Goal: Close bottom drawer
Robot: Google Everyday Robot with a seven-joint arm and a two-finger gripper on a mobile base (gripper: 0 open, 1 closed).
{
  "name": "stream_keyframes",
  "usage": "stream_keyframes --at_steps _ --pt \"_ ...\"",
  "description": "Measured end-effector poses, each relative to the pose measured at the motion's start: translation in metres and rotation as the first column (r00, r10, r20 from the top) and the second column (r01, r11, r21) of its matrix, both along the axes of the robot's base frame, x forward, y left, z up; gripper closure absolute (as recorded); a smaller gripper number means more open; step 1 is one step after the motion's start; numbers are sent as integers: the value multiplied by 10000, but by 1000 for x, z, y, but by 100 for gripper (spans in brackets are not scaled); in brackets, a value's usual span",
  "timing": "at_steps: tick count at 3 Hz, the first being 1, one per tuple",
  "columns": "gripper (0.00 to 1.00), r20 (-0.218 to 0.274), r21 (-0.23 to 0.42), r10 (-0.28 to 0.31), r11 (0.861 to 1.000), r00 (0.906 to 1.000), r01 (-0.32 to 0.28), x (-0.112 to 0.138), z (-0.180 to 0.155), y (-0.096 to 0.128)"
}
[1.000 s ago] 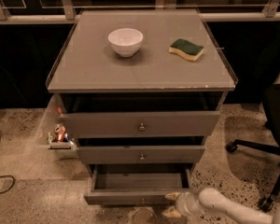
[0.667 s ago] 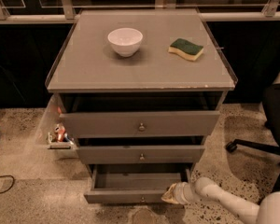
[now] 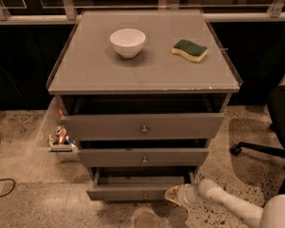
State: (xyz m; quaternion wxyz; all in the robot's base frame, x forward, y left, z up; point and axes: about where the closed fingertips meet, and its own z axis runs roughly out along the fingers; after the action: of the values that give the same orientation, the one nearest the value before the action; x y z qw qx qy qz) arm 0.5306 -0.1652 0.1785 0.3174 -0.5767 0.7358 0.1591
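The grey cabinet (image 3: 142,75) has three drawers. The bottom drawer (image 3: 133,193) is pulled out partway, showing its shallow tray and a small round knob (image 3: 144,195) on its flat grey front. My gripper (image 3: 172,194) is at the right end of that drawer front, touching it, on the end of my white arm (image 3: 228,203) that comes in from the lower right. The middle drawer (image 3: 143,156) and top drawer (image 3: 142,126) stand slightly out above it.
A white bowl (image 3: 128,42) and a green-and-yellow sponge (image 3: 190,50) lie on the cabinet top. A small tray with cans (image 3: 61,139) sits on the floor at the cabinet's left. An office chair base (image 3: 261,151) stands at the right. A cable (image 3: 0,184) lies on the left floor.
My arm has moved left and my gripper has come against the right end of the bottom drawer front. The drawer looks pushed in a little.
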Motion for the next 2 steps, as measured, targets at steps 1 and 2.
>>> stream_keyframes --at_steps 1,2 --pt "66 0 0 0 10000 10000 0 0 0 0" --pt "43 -1 1 1 10000 10000 -1 0 0 0"
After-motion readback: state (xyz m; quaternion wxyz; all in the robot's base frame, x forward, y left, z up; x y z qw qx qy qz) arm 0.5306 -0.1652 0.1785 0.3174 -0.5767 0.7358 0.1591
